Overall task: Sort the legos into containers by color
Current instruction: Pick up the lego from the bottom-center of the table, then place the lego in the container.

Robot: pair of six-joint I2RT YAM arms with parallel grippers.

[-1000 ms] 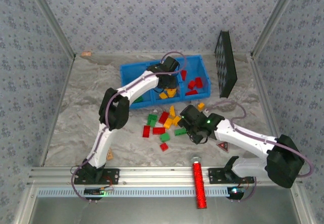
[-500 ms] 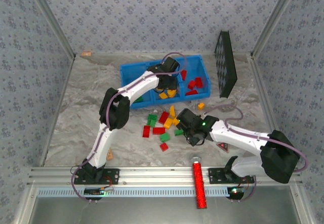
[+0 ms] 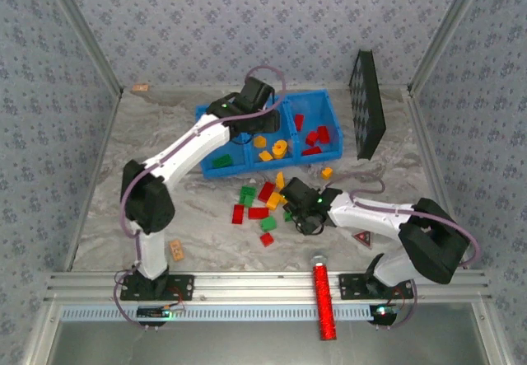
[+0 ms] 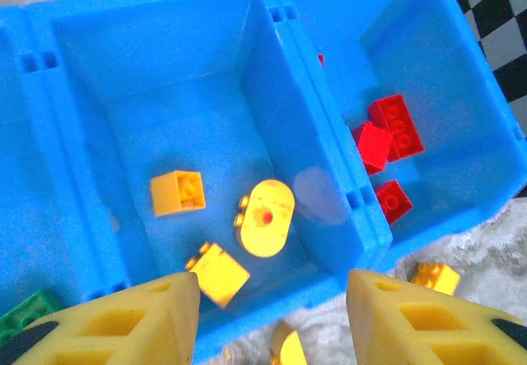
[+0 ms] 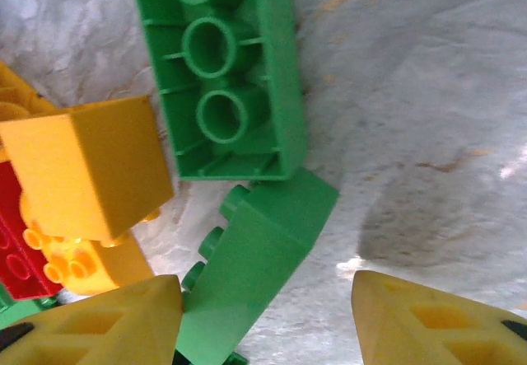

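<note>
Right gripper (image 5: pixel 268 315) apart, low over small green plastic brick (image 5: pixel 263 241) before bright blue plastic tray (image 3: pixel 325 101); crowding orange cube (image 5: pixel 90 167) may get pinched too. Left gripper (image 4: pixel 272 315) apart, empty, above tray middle.

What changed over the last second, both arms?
Left pincer, open, rose above the middle compartment, uncovering three yellow bricks; whether it released one, cannot tell. Right pincer, open, moved down at the loose pile, now over green bricks. Neither holds anything. Tray, red bricks and checkered board unchanged.
</note>
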